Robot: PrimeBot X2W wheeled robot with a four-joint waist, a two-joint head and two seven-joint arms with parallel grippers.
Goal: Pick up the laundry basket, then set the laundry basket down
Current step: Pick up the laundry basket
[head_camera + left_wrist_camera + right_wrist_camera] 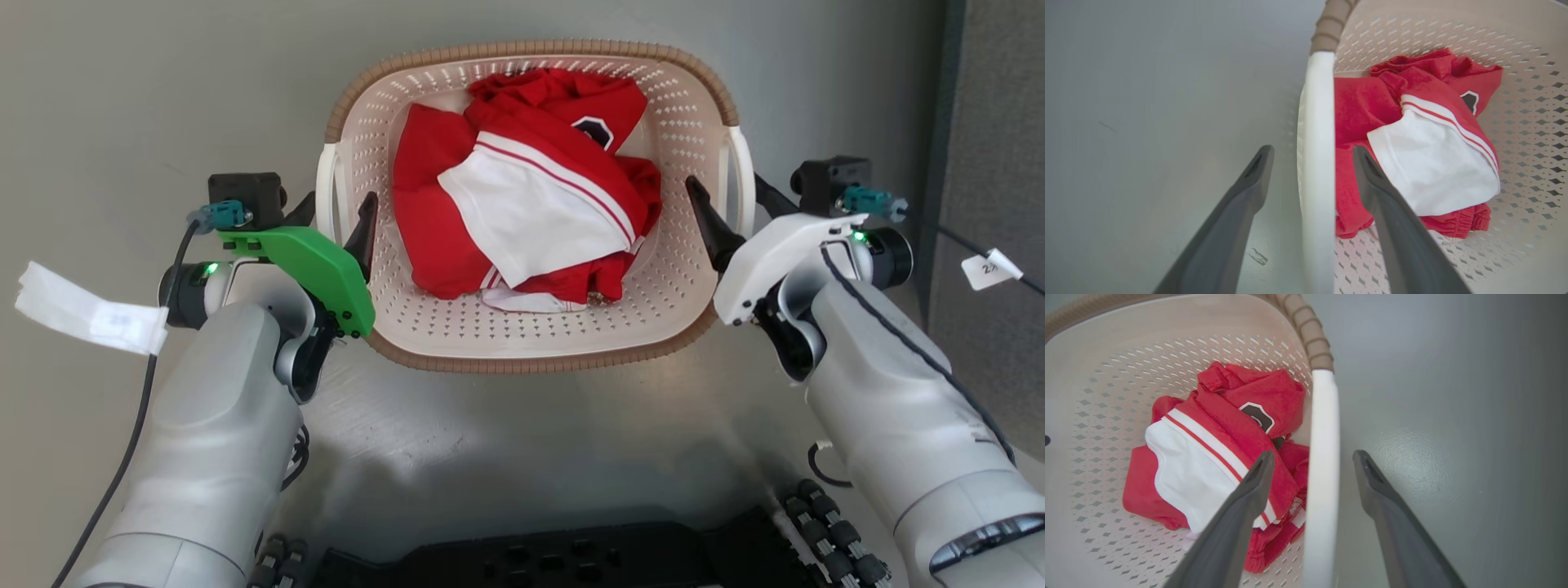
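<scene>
Laundry basket (pixel 522 331) rests on the grey floor (pixel 122 98) between my two grippers, with a red and white garment (pixel 531 204) heaped inside. My left gripper (pixel 1312 151) and right gripper (pixel 1313 454) each stand spread, one finger inside the wall and one outside, straddling the white side handles (pixel 1318 102) without pinching them. I judge the pick-up grasp is in hand: next I must close both on the handles together, then raise evenly.
</scene>
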